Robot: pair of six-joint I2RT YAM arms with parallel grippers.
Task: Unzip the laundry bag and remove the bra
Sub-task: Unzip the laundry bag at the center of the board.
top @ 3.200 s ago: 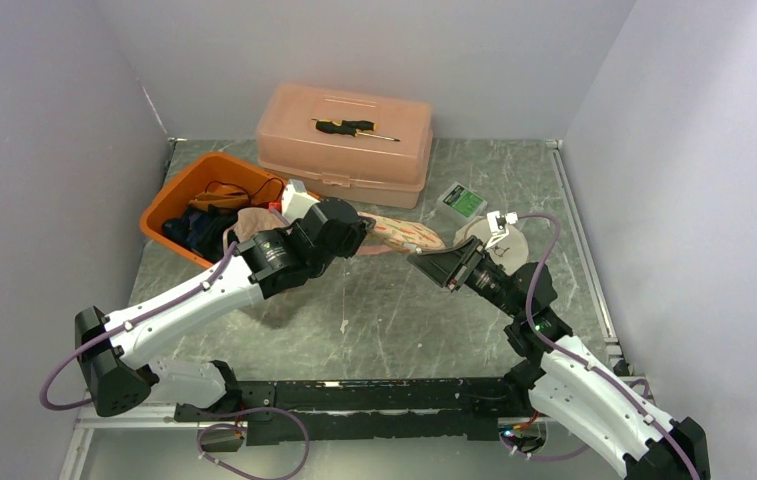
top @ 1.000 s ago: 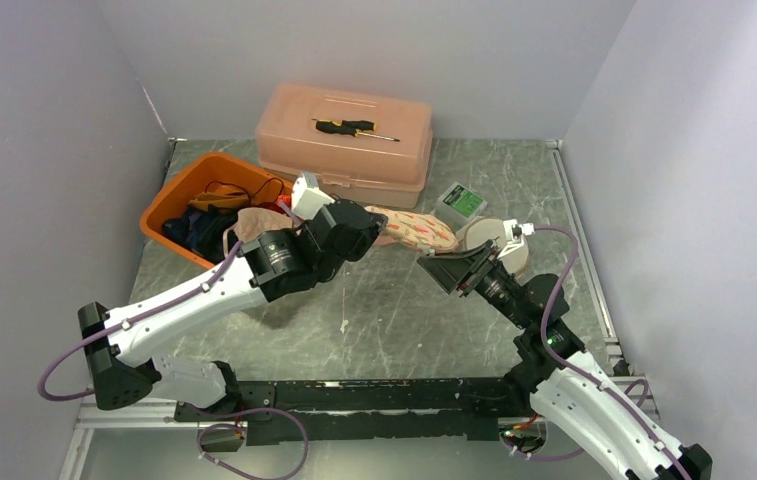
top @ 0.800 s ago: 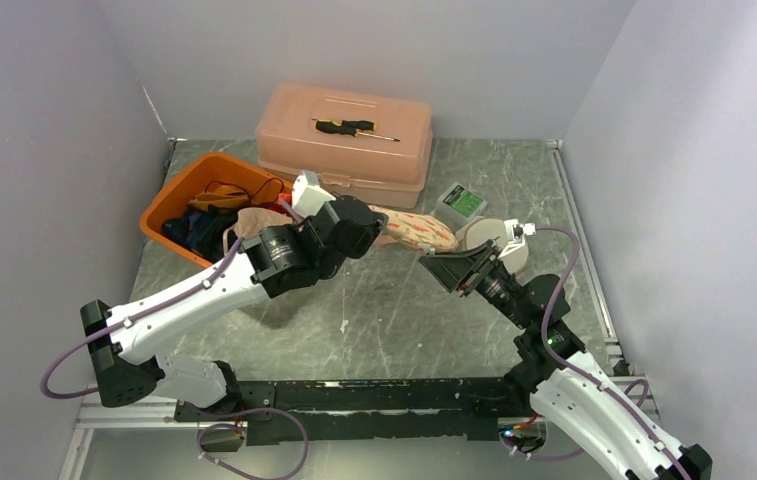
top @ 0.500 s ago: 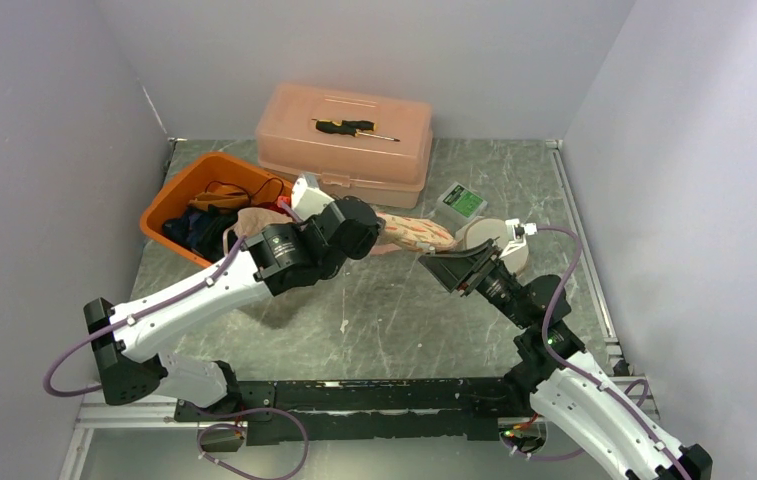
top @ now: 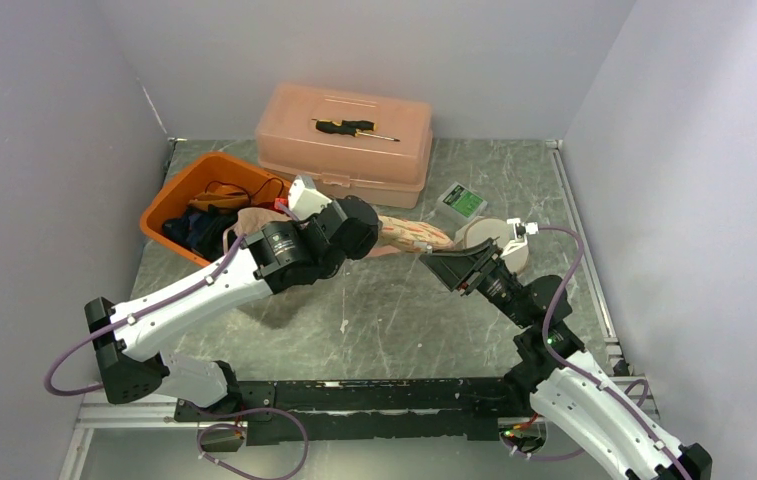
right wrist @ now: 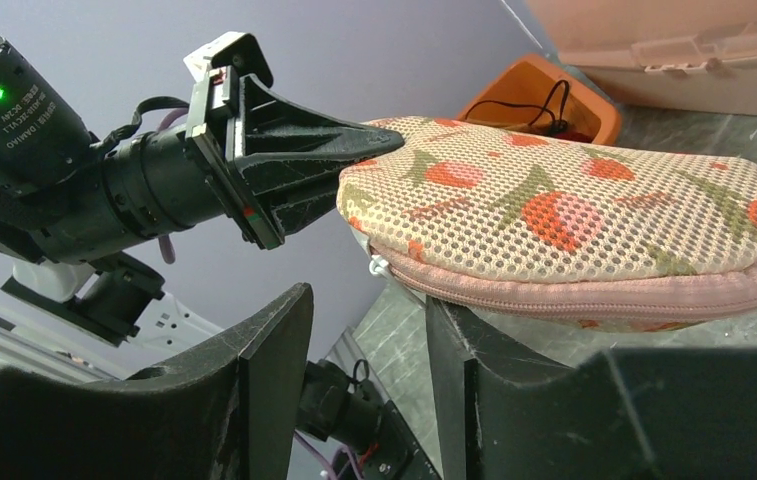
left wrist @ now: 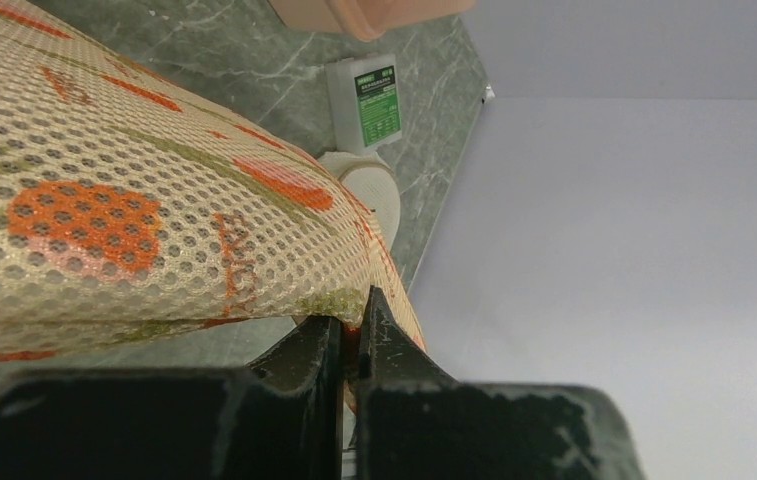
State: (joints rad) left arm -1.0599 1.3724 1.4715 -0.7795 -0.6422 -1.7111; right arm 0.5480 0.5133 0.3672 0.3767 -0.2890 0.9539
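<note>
The laundry bag (right wrist: 574, 215) hangs in the air above the worktop (top: 394, 310), roughly level, between the 2 arms and in front of the pink toolbox (top: 344, 140). The left fingers (left wrist: 329, 345) are clenched on 1 corner of its mesh, pinching only a thin fold of fabric. The right fingers (right wrist: 289, 320) stand apart with nothing between them, just below the near end of the bag, where the small white zip pull (right wrist: 380, 267) dangles at the start of the pink zip (right wrist: 594, 300) running along the lower edge. The bra is not visible; the bag bulges a little, so it is presumably inside. The bag looks light, soft and floppy: open mesh that will stretch and sag rather than resist, so the zip will likely bunch unless the fabric is held taut against the pull. The pull tab is tiny and could slip, so it is best nipped squarely at the tips and drawn along the zip line, away from the left arm's pinched corner.
</note>
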